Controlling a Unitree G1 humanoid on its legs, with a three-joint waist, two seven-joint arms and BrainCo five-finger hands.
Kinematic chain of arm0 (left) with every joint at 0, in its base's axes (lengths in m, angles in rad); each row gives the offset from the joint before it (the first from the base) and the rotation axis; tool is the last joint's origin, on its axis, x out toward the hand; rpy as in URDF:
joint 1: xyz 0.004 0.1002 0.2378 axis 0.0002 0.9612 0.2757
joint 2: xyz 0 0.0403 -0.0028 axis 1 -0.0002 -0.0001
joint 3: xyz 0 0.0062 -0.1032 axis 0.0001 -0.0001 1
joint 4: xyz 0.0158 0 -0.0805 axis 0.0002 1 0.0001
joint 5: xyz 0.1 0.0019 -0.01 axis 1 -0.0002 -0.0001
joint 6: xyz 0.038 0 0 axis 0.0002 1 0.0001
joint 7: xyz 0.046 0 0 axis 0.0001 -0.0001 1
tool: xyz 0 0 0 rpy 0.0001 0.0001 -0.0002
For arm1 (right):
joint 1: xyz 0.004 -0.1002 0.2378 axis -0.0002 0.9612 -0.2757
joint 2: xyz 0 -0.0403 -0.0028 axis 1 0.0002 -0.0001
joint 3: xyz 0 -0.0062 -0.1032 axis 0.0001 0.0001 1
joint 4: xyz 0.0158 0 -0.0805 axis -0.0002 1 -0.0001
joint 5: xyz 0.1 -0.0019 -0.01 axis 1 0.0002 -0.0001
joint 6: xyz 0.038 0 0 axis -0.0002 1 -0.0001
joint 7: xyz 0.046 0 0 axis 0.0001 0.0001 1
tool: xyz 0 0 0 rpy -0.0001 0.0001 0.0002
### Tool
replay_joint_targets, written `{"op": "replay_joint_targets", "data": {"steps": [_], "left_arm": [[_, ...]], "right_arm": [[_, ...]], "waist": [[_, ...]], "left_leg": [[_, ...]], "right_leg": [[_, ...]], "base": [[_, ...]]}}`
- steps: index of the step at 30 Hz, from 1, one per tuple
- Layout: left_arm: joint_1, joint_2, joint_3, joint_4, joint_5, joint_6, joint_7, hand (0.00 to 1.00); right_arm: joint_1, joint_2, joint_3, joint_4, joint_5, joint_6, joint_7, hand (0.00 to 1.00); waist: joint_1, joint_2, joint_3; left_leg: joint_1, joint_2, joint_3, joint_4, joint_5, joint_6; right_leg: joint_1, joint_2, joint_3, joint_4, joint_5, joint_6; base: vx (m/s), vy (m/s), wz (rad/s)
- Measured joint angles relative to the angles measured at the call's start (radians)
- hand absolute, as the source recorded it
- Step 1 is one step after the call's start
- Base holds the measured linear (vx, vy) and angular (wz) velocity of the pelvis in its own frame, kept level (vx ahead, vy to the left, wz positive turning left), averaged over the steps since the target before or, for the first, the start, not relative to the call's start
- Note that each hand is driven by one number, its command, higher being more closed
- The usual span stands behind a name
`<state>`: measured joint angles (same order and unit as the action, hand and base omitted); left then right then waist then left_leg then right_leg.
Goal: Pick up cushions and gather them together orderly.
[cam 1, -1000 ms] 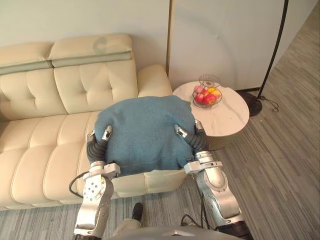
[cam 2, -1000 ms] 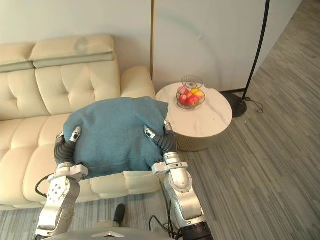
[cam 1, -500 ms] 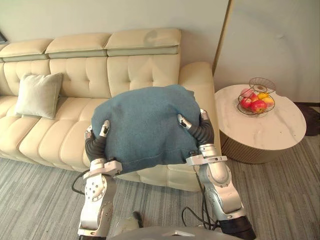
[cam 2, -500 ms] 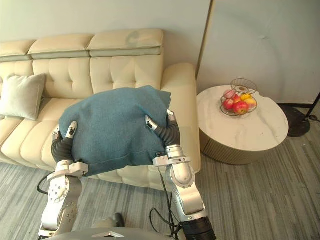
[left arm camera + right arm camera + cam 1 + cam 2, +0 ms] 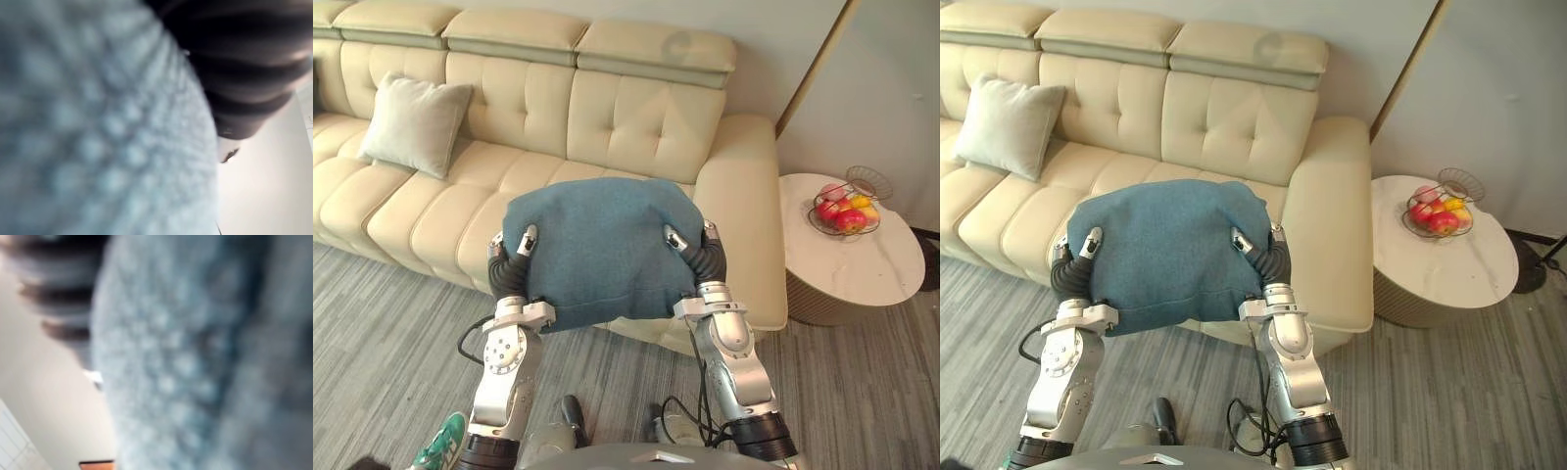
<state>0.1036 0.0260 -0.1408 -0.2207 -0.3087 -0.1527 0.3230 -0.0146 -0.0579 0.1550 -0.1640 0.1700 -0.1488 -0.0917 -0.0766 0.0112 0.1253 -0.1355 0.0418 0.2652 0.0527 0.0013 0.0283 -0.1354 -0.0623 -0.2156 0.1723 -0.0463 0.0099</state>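
Cushion (image 5: 602, 245) (teal) clamped between left hand (image 5: 525, 238) and right hand (image 5: 674, 240), thumbs on top, above sofa (image 5: 636, 117).

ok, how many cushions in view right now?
2. A blue cushion is held up between the left hand and right hand, in front of the sofa. A grey cushion leans on the sofa back, far left. More may be out of frame.
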Motion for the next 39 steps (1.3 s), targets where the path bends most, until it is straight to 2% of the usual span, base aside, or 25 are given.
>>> {"op": "replay_joint_targets", "data": {"steps": [2,4,8,9,10,11,12,13,15,17,19,21,22,23,24,26,27,28,29,31,33,34,35,36,39], "left_arm": [[0.002,-0.002,0.003,-0.001,0.006,0.004,-0.005,1.0],[0.003,-0.006,0.002,-0.001,0.009,0.007,-0.008,1.0],[0.009,-0.006,0.002,-0.007,0.009,0.009,-0.009,1.0],[0.014,-0.006,0.0,-0.015,0.009,0.009,-0.009,1.0],[0.025,-0.006,0.0,-0.028,0.008,0.008,-0.01,1.0],[0.061,-0.008,-0.001,-0.054,0.005,0.005,-0.01,1.0],[0.076,-0.009,0.0,-0.059,0.004,0.0,-0.01,1.0],[0.123,-0.01,0.0,-0.071,-0.005,-0.001,-0.01,1.0],[0.156,-0.015,0.0,-0.079,-0.019,-0.008,-0.011,1.0],[0.156,-0.021,0.0,-0.079,-0.027,-0.007,-0.024,1.0],[0.161,-0.026,-0.015,-0.077,-0.035,-0.005,-0.031,1.0],[0.161,-0.029,-0.021,-0.073,-0.035,0.0,-0.037,1.0],[0.165,-0.03,-0.028,-0.073,-0.035,0.003,-0.045,1.0],[0.168,-0.03,-0.031,-0.073,-0.034,0.003,-0.046,1.0],[0.167,-0.03,-0.032,-0.072,-0.033,0.003,-0.047,1.0],[0.172,-0.028,-0.046,-0.071,-0.032,0.004,-0.047,1.0],[0.173,-0.007,-0.049,-0.064,-0.032,0.005,-0.047,1.0],[0.176,0.0,-0.049,-0.063,-0.033,0.006,-0.047,1.0],[0.178,0.011,-0.049,-0.061,-0.034,0.006,-0.047,1.0],[0.178,0.011,-0.049,-0.05,-0.034,0.006,-0.047,1.0],[0.178,0.015,-0.046,-0.041,-0.034,0.007,-0.047,1.0],[0.177,0.021,-0.046,-0.04,-0.034,0.014,-0.047,1.0],[0.178,0.027,-0.046,-0.038,-0.034,0.018,-0.047,1.0],[0.177,0.035,-0.045,-0.038,-0.032,0.02,-0.047,1.0],[0.176,0.036,-0.039,-0.038,-0.029,0.02,-0.047,1.0]], "right_arm": [[-0.002,-0.001,0.001,0.003,0.002,0.001,0.001,1.0],[0.0,-0.006,0.001,0.002,0.003,0.005,0.001,1.0],[-0.001,-0.013,0.001,-0.024,0.024,0.004,0.019,1.0],[0.005,-0.016,0.001,-0.026,0.03,0.004,0.023,1.0],[0.009,-0.022,0.007,-0.029,0.034,0.004,0.025,1.0],[0.018,-0.034,0.028,-0.044,0.038,0.006,0.024,1.0],[0.024,-0.037,0.036,-0.054,0.038,0.007,0.024,1.0],[0.058,-0.038,0.056,-0.093,0.039,0.007,0.025,1.0],[0.078,-0.038,0.073,-0.124,0.042,0.007,0.026,1.0],[0.096,-0.035,0.072,-0.154,0.041,0.008,0.024,1.0],[0.113,-0.033,0.067,-0.187,0.053,0.008,0.022,1.0],[0.119,-0.032,0.066,-0.199,0.067,0.007,0.018,1.0],[0.129,-0.034,0.064,-0.212,0.068,0.001,0.017,1.0],[0.132,-0.037,0.063,-0.211,0.068,-0.004,0.017,1.0],[0.133,-0.039,0.059,-0.209,0.068,-0.004,0.017,1.0],[0.156,-0.047,0.049,-0.206,0.068,-0.004,0.018,1.0],[0.167,-0.043,0.049,-0.176,0.068,-0.004,0.018,1.0],[0.168,-0.042,0.05,-0.163,0.068,-0.001,0.019,1.0],[0.169,-0.034,0.05,-0.13,0.066,0.002,0.019,1.0],[0.169,-0.032,0.05,-0.1,0.058,0.006,0.021,1.0],[0.167,-0.03,0.05,-0.081,0.057,0.016,0.023,1.0],[0.158,-0.029,0.05,-0.06,0.052,0.019,0.024,1.0],[0.146,-0.028,0.05,-0.034,0.042,0.019,0.025,1.0],[0.134,-0.028,0.05,-0.004,0.03,0.02,0.025,1.0],[0.116,-0.03,0.05,0.027,0.021,0.022,0.028,1.0]], "waist": [[0.003,-0.003,0.005],[0.003,0.0,0.007],[-0.008,0.006,0.007],[-0.009,0.013,0.005],[-0.007,0.02,0.009],[0.008,0.035,0.018],[0.019,0.042,0.022],[0.036,0.058,0.017],[0.053,0.074,0.011],[0.046,0.071,0.014],[0.051,0.052,0.021],[0.041,0.048,0.02],[0.045,0.034,0.025],[0.043,0.038,0.023],[0.041,0.04,0.024],[0.047,0.067,0.008],[0.053,0.033,0.002],[0.055,0.016,-0.007],[0.061,-0.022,-0.022],[0.063,-0.02,-0.025],[0.068,-0.017,-0.028],[0.065,-0.019,-0.029],[0.061,-0.019,-0.028],[0.052,-0.018,-0.028],[0.047,-0.016,-0.029]], "left_leg": [[-0.01,-0.007,0.008,0.039,0.005,-0.003],[0.021,0.0,-0.02,0.02,0.046,-0.018],[0.03,-0.026,-0.058,-0.009,0.029,-0.022],[-0.002,-0.014,-0.069,0.06,-0.017,-0.052],[-0.027,0.012,-0.057,0.141,-0.054,-0.081],[-0.08,0.076,-0.026,0.324,-0.095,-0.122],[-0.106,0.099,-0.018,0.405,-0.101,-0.122],[-0.164,0.152,-0.01,0.581,-0.096,-0.132],[-0.18,0.195,0.014,0.662,-0.095,-0.13],[-0.216,0.228,0.025,0.753,-0.051,-0.103],[-0.23,0.227,0.013,0.686,-0.137,-0.108],[-0.217,0.19,-0.044,0.505,-0.146,-0.117],[-0.181,0.153,-0.12,0.248,-0.103,-0.155],[-0.172,0.147,-0.187,0.113,-0.058,-0.182],[-0.174,0.152,-0.218,0.076,-0.044,-0.183],[-0.157,0.166,-0.247,0.035,-0.019,-0.185],[-0.155,0.137,-0.232,0.108,0.059,-0.19],[-0.162,0.122,-0.225,0.137,0.059,-0.189],[-0.18,0.085,-0.183,0.236,-0.002,-0.137],[-0.179,0.07,-0.121,0.336,-0.096,-0.096],[-0.155,0.068,-0.052,0.365,-0.13,-0.054],[-0.118,0.061,-0.016,0.354,-0.139,-0.029],[-0.084,0.056,-0.013,0.328,-0.143,-0.021],[-0.043,0.053,-0.01,0.286,-0.144,-0.02],[0.019,0.052,-0.006,0.205,-0.123,-0.022]], "right_leg": [[0.007,-0.008,-0.022,-0.03,0.044,-0.005],[0.007,-0.003,-0.024,0.01,0.035,-0.008],[-0.01,-0.027,-0.068,0.084,-0.049,-0.031],[0.001,-0.023,-0.077,0.081,-0.077,-0.024],[0.017,-0.018,-0.077,0.068,-0.088,-0.028],[0.041,0.005,-0.075,0.059,-0.09,-0.03],[0.051,0.015,-0.068,0.061,-0.095,-0.032],[0.073,0.036,-0.046,0.061,-0.101,-0.037],[0.076,0.055,-0.003,0.056,-0.099,-0.035],[0.095,0.068,0.043,0.031,-0.087,-0.039],[0.128,0.061,0.112,-0.016,-0.069,-0.035],[0.156,0.044,0.146,-0.049,-0.062,-0.027],[0.176,0.023,0.18,-0.069,-0.062,-0.022],[0.198,0.018,0.206,-0.09,-0.068,-0.002],[0.212,0.017,0.22,-0.101,-0.073,0.009],[0.25,0.016,0.259,-0.122,-0.099,0.053],[0.276,-0.024,0.285,-0.132,-0.122,0.066],[0.277,-0.043,0.29,-0.132,-0.127,0.069],[0.269,-0.101,0.291,-0.106,-0.132,0.082],[0.226,-0.145,0.298,-0.007,-0.121,0.1],[0.121,-0.172,0.315,0.172,-0.103,0.128],[0.049,-0.19,0.31,0.292,-0.061,0.135],[0.032,-0.195,0.294,0.336,-0.072,0.133],[0.021,-0.187,0.251,0.37,-0.12,0.125],[-0.039,-0.106,0.195,0.375,-0.21,0.101]], "base": [[0.1,0.027,0.22],[0.13,-0.005,0.11],[0.05,-0.002,0.39],[0.07,-0.01,0.44],[0.1,-0.016,0.29],[0.06,0.001,-0.09],[0.12,-0.051,-0.46],[0.16,-0.049,-0.65],[0.21,-0.028,-0.78],[0.22,-0.002,-0.68],[0.23,0.014,-0.86],[0.25,0.101,-0.66],[0.32,0.285,-0.79],[0.33,0.325,-0.83],[0.29,0.33,-0.66],[0.35,0.422,-0.69],[0.4,0.487,-0.68],[0.38,0.418,-0.82],[0.32,0.312,-0.7],[0.33,0.358,-0.84],[0.29,0.344,-0.91],[0.33,0.364,-0.79],[0.29,0.28,-0.51],[0.15,0.125,-0.24],[0.1,0.008,-0.02]]}}
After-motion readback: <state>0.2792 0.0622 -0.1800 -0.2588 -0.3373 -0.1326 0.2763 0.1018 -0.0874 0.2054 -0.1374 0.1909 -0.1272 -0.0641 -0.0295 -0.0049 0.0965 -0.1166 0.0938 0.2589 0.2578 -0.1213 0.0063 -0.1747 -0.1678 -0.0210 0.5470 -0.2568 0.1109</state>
